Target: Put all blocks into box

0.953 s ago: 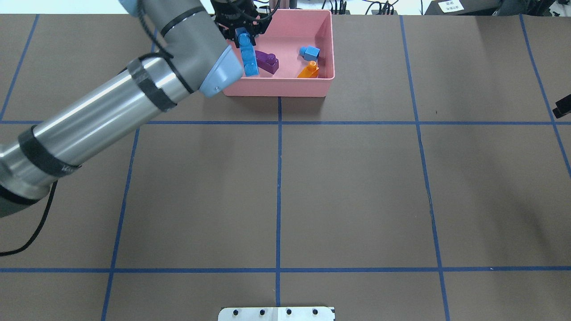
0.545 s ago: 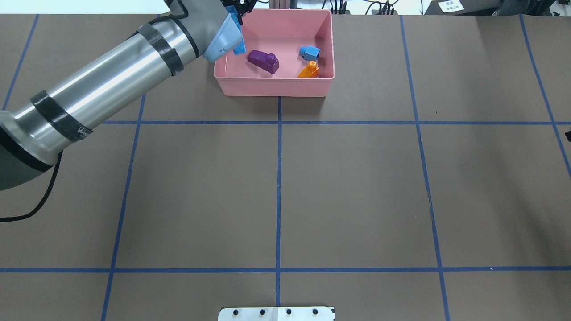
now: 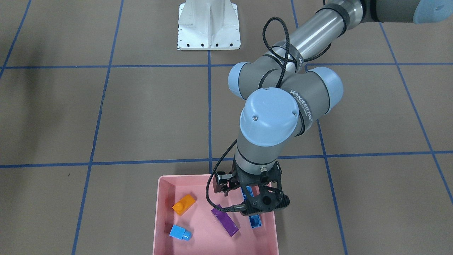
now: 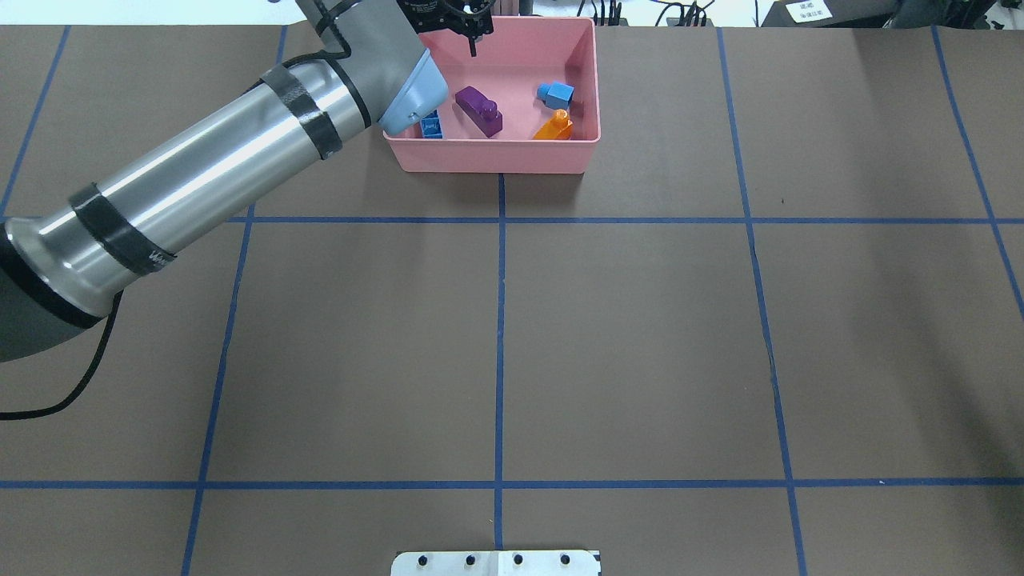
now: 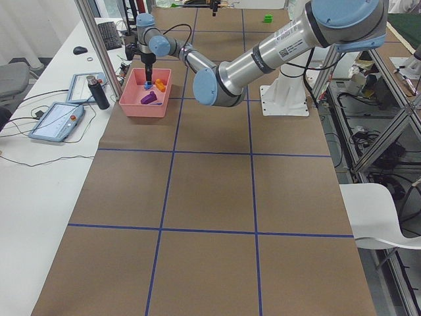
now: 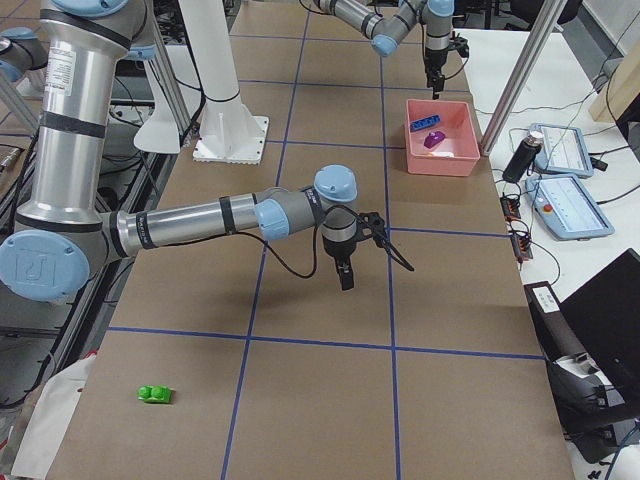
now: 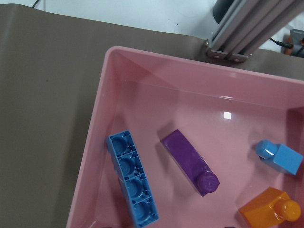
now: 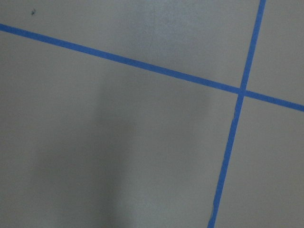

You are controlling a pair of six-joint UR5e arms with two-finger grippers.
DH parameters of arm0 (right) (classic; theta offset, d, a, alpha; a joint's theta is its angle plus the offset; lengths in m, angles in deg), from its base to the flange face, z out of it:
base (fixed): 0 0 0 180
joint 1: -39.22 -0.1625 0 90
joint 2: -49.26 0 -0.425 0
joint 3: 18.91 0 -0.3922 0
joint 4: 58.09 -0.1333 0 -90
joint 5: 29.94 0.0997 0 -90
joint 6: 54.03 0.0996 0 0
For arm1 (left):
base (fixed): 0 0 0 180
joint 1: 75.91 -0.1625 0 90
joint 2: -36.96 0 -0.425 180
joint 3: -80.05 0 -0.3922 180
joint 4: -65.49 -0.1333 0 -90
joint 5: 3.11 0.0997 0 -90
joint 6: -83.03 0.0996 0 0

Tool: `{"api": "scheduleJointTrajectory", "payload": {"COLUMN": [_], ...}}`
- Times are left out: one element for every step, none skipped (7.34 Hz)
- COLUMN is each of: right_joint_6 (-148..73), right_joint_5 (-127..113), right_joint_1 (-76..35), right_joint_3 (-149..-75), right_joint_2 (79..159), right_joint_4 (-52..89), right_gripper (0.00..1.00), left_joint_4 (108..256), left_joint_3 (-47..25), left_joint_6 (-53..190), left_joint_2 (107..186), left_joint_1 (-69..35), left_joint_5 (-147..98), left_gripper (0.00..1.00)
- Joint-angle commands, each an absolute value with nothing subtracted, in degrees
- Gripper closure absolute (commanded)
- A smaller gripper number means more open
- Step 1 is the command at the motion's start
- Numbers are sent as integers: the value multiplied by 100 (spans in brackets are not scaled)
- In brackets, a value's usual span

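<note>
The pink box [image 4: 496, 152] stands at the table's far edge. In the left wrist view a long blue block [image 7: 133, 178] lies along its left wall [image 7: 95, 142], beside a purple block [image 7: 190, 161], a light-blue block [image 7: 280, 156] and an orange block [image 7: 268, 211]. My left gripper [image 4: 470, 32] hangs above the box's far left corner, open and holding nothing. A green block [image 6: 155, 394] lies on the table far from the box, at the end on my right. My right gripper [image 6: 345, 278] hovers over bare table; I cannot tell whether it is open or shut.
The white metal base [image 3: 208, 28] stands at the robot's side of the table. A metal post [image 7: 247, 33] rises just behind the box. Tablets and a dark bottle [image 5: 99, 92] sit on the white bench beyond the table's edge.
The long blue block has left my left gripper and now lies in the box by its left wall. The purple block shifted slightly. The right gripper left the overhead view.
</note>
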State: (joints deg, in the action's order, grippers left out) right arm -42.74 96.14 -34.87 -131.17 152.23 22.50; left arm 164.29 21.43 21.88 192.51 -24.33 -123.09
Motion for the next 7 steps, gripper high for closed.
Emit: {"api": "scheduleJointTrajectory", "payload": {"right_joint_6": [-4261, -4226, -4121, -3955, -3927, -3727, -3533], "right_joint_5": [9609, 9609, 9618, 9609, 9635, 9749, 9802], "right_joint_1": [-3487, -3487, -3487, -3487, -3496, -3514, -3514], "right_joint_3": [-13149, -13106, -13062, -12792, -12180, -11504, -10784], "right_joint_2": [15865, 16434, 17110, 17708, 18140, 18336, 18486], "right_joint_4": [1989, 1264, 535, -403, -1587, -2495, -3427], "right_gripper": [1, 1, 1, 1, 1, 1, 1], "left_joint_4": [16201, 15904, 15700, 15690, 15681, 15681, 15681], "left_joint_3": [533, -284, -953, -1430, -1800, -2091, -2364], "left_joint_6": [2779, 3141, 3431, 3704, 4063, 4441, 4732], "left_joint_2": [18064, 17405, 16877, 16341, 15857, 15391, 15038], "left_joint_1": [-2353, -2387, -2396, -2388, -2370, -2344, -2335], "left_joint_5": [-13281, -13284, -13284, -13284, -13284, -13275, -13267], "left_gripper": [0, 0, 0, 0, 0, 0, 0]}}
